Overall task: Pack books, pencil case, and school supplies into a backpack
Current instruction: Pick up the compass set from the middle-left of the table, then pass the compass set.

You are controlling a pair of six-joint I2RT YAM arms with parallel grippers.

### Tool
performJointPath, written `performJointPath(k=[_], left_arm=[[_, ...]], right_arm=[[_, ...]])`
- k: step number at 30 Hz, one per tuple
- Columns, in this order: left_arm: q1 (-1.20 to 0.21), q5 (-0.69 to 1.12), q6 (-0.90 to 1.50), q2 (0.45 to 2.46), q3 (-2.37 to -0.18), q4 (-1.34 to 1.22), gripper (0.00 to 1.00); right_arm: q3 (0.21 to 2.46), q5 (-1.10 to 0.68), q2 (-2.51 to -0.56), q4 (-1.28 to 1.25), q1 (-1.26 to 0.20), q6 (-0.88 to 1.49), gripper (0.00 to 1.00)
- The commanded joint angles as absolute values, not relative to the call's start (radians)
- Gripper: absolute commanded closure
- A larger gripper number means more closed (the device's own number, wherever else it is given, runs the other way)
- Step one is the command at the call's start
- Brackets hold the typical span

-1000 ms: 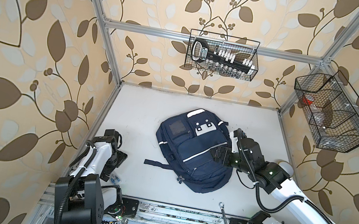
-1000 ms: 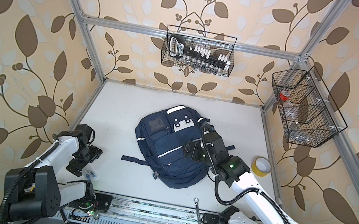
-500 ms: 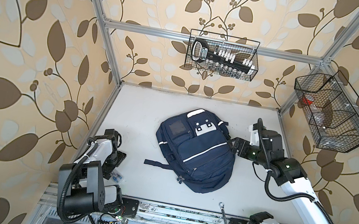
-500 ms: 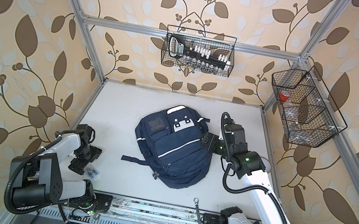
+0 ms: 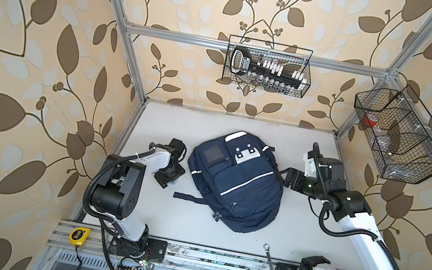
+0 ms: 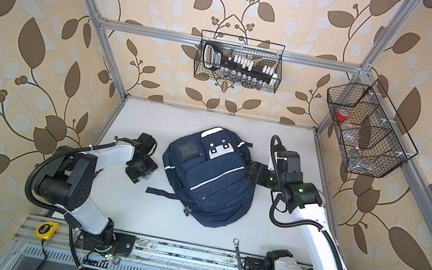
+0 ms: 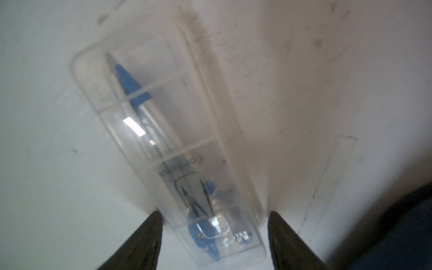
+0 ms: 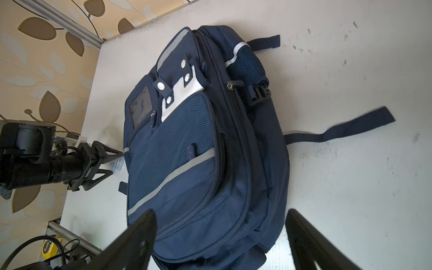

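Note:
The navy backpack lies flat mid-table, zips closed as far as I can see. A small clear plastic box with blue contents lies on the table left of it. My left gripper points down over the box's near end, open, one finger on each side of it, the fingertips close to its edges. In both top views the left gripper covers most of the box. My right gripper hovers open just off the backpack's right side, holding nothing. Books and pencil case are out of view.
A loose strap trails left from the backpack. A wrench and a yellow tape measure lie on the front rail. Wire baskets hang on the back and right walls. A clear flat strip lies beside the box.
The right gripper has pulled off the backpack to its right side. The left gripper has shifted toward the backpack over the clear box, and its jaws have narrowed.

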State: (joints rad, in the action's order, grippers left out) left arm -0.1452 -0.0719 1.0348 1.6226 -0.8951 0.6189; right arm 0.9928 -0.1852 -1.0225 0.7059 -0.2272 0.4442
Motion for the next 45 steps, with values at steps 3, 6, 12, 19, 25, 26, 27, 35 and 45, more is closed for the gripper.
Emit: performJointPath(k=[3,6,12,19,25,26,27,35,45], left_arm=[[-0.141,-0.127,1.132,1.669,-0.850,0.656,0.35],[-0.140,-0.163,1.117,1.645,-0.833,0.647,0.50],[-0.151,-0.208,0.979,1.569,-0.924,0.760,0.60],[-0.299,-0.197,0.728,1.271,-1.005,0.794,0.77],[-0.449,0.074,0.552,1.074,-1.018,0.682,0.80],[-0.479,0.113,0.533,1.055,-1.022,0.661,0.80],[-0.510,0.165,0.512,1.042,-1.023,0.629,0.80],[-0.805,0.276,0.455,1.051,-0.969,0.353,0.85],[-0.857,0.291,0.404,1.097,-0.945,0.293,0.83]], right_arm=[[0.990,-0.215,-1.018,0.695,-0.220,0.431,0.17],[0.990,-0.237,-1.016,0.692,-0.221,0.437,0.23],[0.971,-0.341,-1.029,0.646,-0.220,0.475,0.27],[0.929,-0.440,-0.941,0.623,-0.351,0.562,0.24],[1.027,-0.521,-0.994,0.509,-0.496,0.656,0.21],[1.058,-0.524,-1.017,0.505,-0.496,0.664,0.21],[1.084,-0.535,-1.044,0.494,-0.496,0.673,0.21],[1.105,-0.549,-1.177,0.341,-0.559,0.772,0.20],[1.118,-0.369,-1.261,0.416,-0.612,0.759,0.51]])
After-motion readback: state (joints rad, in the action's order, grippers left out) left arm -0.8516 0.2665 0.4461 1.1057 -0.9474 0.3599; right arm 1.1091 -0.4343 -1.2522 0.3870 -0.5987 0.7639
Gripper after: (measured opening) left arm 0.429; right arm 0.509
